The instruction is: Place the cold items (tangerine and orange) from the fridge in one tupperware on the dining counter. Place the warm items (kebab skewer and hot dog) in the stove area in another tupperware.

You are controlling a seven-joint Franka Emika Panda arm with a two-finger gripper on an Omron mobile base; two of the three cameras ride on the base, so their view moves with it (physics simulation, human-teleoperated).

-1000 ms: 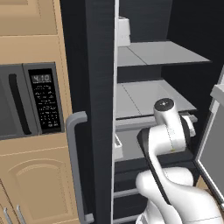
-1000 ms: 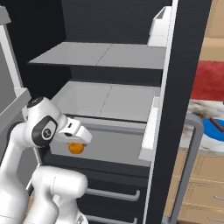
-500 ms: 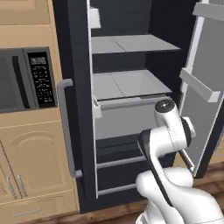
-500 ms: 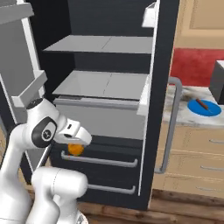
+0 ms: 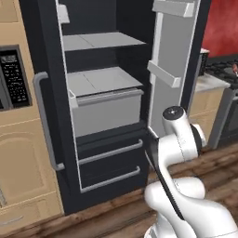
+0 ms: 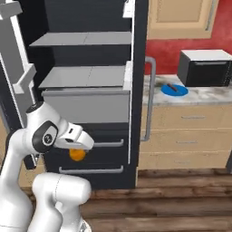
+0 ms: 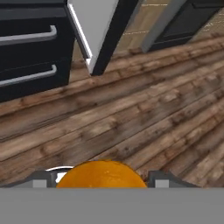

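Observation:
My gripper (image 6: 77, 151) hangs low in front of the open fridge (image 6: 86, 90), shut on a round orange fruit (image 6: 77, 155). Whether that fruit is the tangerine or the orange I cannot tell. In the hand view the fruit (image 7: 101, 174) sits between the fingertips, above a wooden floor. To the right of the fridge, a blue plate (image 6: 174, 89) on the counter carries a thin brown item, perhaps the kebab skewer. The fridge shelves (image 5: 100, 81) that I can see are bare.
The right fridge door (image 5: 172, 60) stands open beside my arm, and the left door (image 5: 44, 116) swings out by the wall microwave. A black countertop oven (image 6: 204, 68) stands past the plate. A stove (image 5: 228, 74) shows at far right. Wooden floor (image 7: 144, 109) lies below.
Both base views have shifted, so the base has backed off and turned right. The fridge now stands farther away and the counter has come into sight. The fruit stays in the gripper.

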